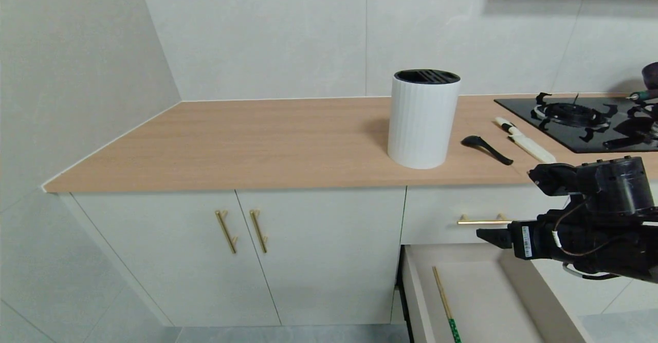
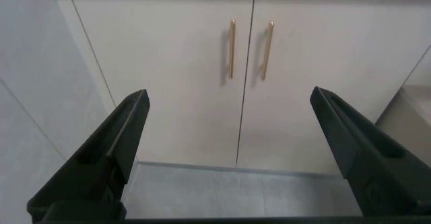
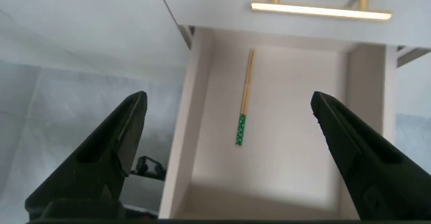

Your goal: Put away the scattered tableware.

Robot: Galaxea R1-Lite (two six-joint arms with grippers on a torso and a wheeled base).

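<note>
Overhead: black spoon (image 1: pixel 486 147) and white knife (image 1: pixel 524 140) lying toward the right end of the counter (image 1: pixel 257 142) beside a white holder (image 1: pixel 423 119), chopsticks (image 1: pixel 446 304) along the left wall of the open drawer (image 1: pixel 478 291). From left wrist: left claw (image 2: pixel 229 95) spread wide, facing cupboard doors (image 2: pixel 168 83). From right wrist: right claw (image 3: pixel 227 97) spread wide above the chopsticks.

Right gripper (image 3: pixel 227 97) with both black fingers (image 3: pixel 111 153) spread wide, nothing between them, above an open white drawer (image 3: pixel 296 136). A pair of chopsticks (image 3: pixel 245 93) lies lengthwise on the drawer floor, left of centre, green-patterned end nearer. A brass handle (image 3: pixel 320 10) crosses the cabinet front beyond. Grey floor tiles (image 3: pixel 60 109) lie left.
</note>
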